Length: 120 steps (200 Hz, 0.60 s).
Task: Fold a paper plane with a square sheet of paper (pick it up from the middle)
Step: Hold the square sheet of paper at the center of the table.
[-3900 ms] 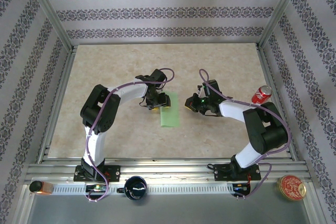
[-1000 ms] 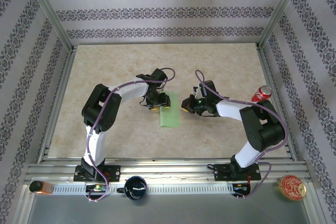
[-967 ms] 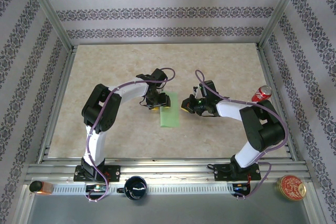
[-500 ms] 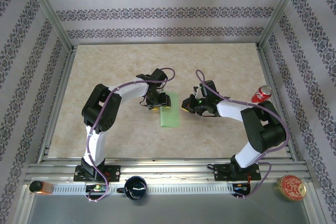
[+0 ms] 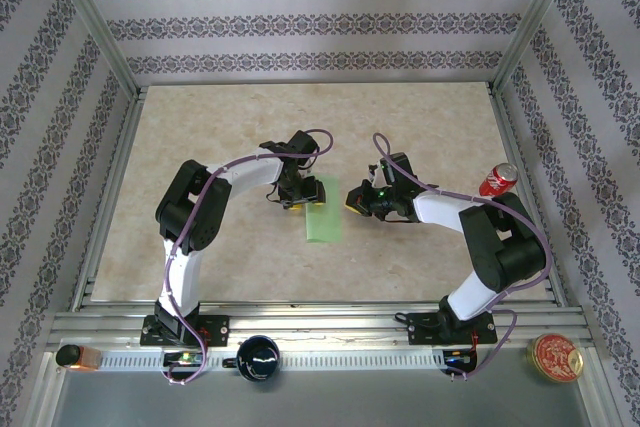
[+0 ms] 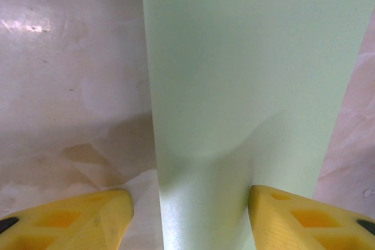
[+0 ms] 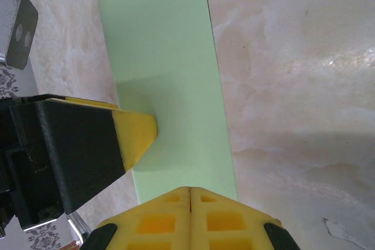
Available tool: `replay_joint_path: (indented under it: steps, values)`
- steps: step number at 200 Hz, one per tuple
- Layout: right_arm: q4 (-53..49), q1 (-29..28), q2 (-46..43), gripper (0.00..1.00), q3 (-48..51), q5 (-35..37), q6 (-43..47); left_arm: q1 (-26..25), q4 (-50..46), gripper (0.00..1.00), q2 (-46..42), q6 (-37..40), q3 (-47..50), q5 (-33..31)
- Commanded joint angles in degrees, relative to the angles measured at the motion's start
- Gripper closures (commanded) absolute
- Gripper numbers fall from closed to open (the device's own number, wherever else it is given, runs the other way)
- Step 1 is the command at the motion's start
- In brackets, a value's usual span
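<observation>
Folded green paper (image 5: 322,217) lies flat mid-worktop (image 5: 200,137); my left claw (image 6: 187,221) straddles its left edge half-wide, my right claw (image 7: 190,203) is pinched shut at its edge, and a careless squeeze could buckle or skew the strip.

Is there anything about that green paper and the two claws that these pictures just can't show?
Right wrist view: the shut right gripper covers the paper's edge nearest that camera, so whether it pinches the paper is hidden.
Left wrist view: the picture's top edge cuts off the paper's far end.
Top view: the left gripper overlaps the paper's far-left corner; any creases are too small to see.
</observation>
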<state>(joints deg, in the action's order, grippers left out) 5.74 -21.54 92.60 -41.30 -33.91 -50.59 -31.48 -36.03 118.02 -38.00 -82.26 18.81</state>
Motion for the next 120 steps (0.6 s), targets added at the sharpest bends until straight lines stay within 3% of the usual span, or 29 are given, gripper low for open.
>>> replay_joint_path:
  steps: [1, 120]
  values:
    - [-0.6, -0.1, -1.2, 1.00, -0.8, 0.8, 1.3, -0.1, 1.4, 0.41, 7.1, -0.2, 4.2, -6.1]
    - [-2.7, -0.3, -2.7, 1.00, -0.8, 4.0, 2.1, -0.1, 1.6, 0.40, 7.3, 1.3, 3.6, -5.6]
